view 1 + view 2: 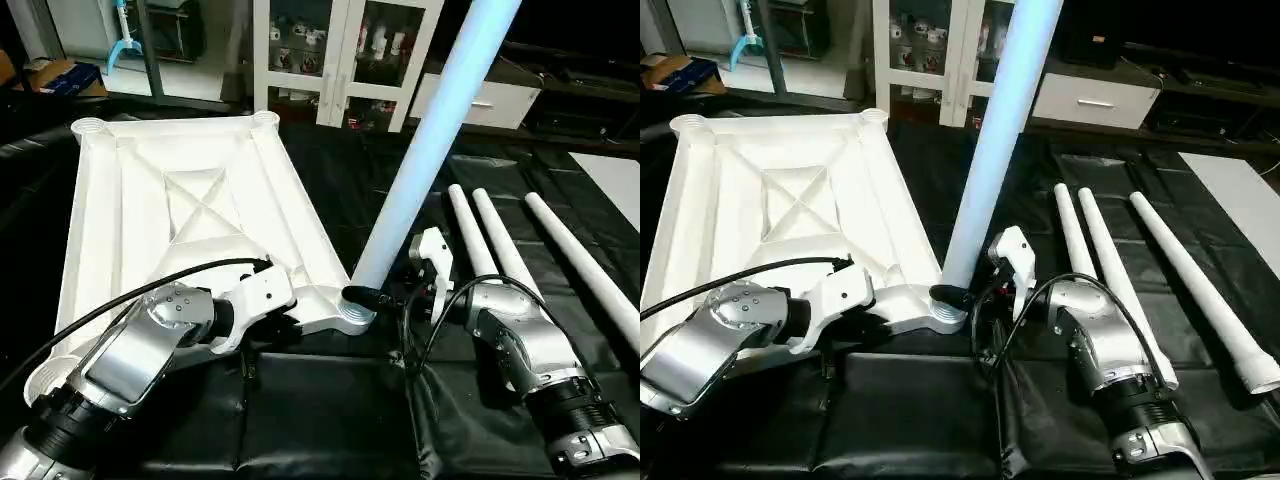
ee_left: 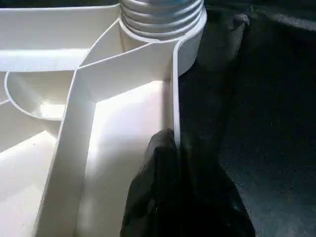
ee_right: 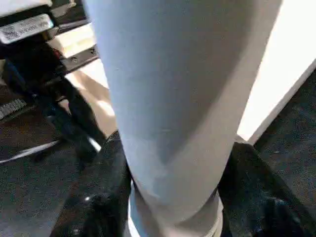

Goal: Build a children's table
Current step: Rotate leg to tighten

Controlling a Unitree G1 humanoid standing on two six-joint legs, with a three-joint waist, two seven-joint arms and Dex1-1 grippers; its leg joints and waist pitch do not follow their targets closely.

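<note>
With my left jaws (image 2: 170,163) pinched on the upturned top's (image 1: 150,210) rim, I'd twist the standing leg (image 1: 420,150) straight into its near-corner socket (image 1: 350,318), right jaws (image 3: 168,197) astride its base.

The table top (image 1: 190,215) looks like moulded white plastic, smooth with a soft sheen, its ribs catching bright highlights. The upright leg (image 1: 430,140) is a smooth white tube with a satin finish; the corner socket shows ridged rings where the leg's smooth end enters. The three spare legs (image 1: 1160,270) near the bench's right edge have the same smooth, pale finish. The bench (image 1: 320,420) is covered in black sheeting, creased and faintly glossy like vinyl or leatherette. The forearms (image 1: 130,355) are brushed silver metal, with white plastic wrist housings. The left tool (image 2: 173,197) has matt black fingers; the right tool (image 3: 173,212) has glossier black ones.
</note>
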